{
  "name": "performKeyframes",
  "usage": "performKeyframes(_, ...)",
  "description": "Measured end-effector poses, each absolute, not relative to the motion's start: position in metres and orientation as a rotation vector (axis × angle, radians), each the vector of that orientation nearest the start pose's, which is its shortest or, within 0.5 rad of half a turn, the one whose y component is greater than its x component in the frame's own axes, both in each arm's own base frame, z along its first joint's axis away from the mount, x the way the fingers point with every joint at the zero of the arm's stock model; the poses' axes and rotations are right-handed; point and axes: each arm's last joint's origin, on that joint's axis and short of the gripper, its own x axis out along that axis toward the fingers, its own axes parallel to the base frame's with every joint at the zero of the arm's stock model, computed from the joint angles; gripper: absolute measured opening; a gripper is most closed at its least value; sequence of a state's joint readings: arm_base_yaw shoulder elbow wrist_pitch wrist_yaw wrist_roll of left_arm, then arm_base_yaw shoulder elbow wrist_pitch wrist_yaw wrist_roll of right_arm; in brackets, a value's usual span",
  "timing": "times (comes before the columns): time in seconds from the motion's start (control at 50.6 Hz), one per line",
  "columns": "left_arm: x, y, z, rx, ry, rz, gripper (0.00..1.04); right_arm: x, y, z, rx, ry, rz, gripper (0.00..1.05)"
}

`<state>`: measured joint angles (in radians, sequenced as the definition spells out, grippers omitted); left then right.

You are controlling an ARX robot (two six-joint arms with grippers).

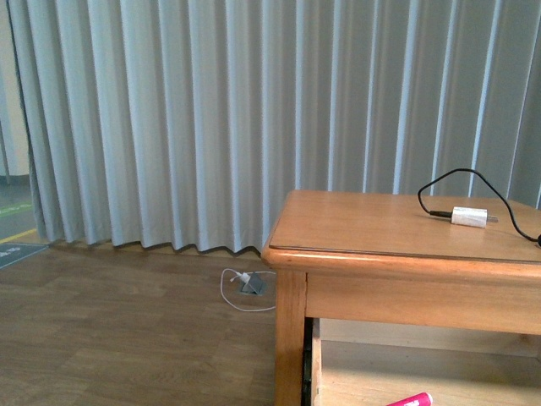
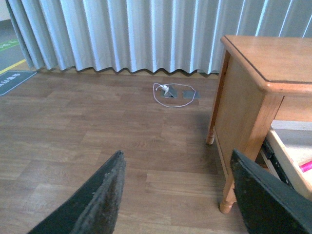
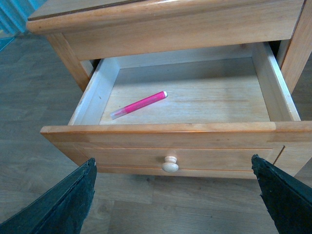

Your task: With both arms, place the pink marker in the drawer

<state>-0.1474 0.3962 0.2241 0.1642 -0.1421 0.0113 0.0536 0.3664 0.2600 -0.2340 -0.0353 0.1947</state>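
The pink marker (image 3: 139,105) lies on the light floor of the pulled-out drawer (image 3: 161,127), slanted, toward one side wall. Its tip also shows as a pink marker (image 1: 412,399) at the bottom edge of the front view and as a pink marker (image 2: 306,165) inside the drawer (image 2: 292,151). My right gripper (image 3: 173,195) is open in front of the drawer's round pale knob (image 3: 170,164), holding nothing. My left gripper (image 2: 178,195) is open over the wooden floor beside the table's leg (image 2: 229,190), empty. Neither arm shows in the front view.
A honey-coloured wooden table (image 1: 372,228) holds the drawer; a white charger plug (image 1: 470,216) with black cable lies on its top. Grey curtains (image 1: 254,118) hang behind. A white cable with a small grey piece (image 1: 249,286) lies on the floor near the curtain.
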Motion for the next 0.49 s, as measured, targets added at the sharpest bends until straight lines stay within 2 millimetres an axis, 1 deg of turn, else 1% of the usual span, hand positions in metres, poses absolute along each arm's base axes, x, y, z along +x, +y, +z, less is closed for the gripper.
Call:
performKeyframes(0.138,0.12,-0.007,0.209,0.006,0.008,-0.035,0.3,0.114,0.007,0.199,0.189,0.348,0.054,0.96)
performKeyframes(0.158,0.12,-0.006,0.208,0.006,0.008,-0.034,0.28,0.114,0.007,0.199,0.189,0.348,0.055,0.96)
performKeyframes(0.277,0.116,0.0,0.199,0.001,0.005,0.003,0.04,0.114,0.007,0.199,0.189,0.348,0.054,0.96)
performKeyframes(0.494,0.111,0.0,0.187,-0.002,-0.001,-0.002,0.04,0.114,0.007,0.199,0.189,0.348,0.055,0.96)
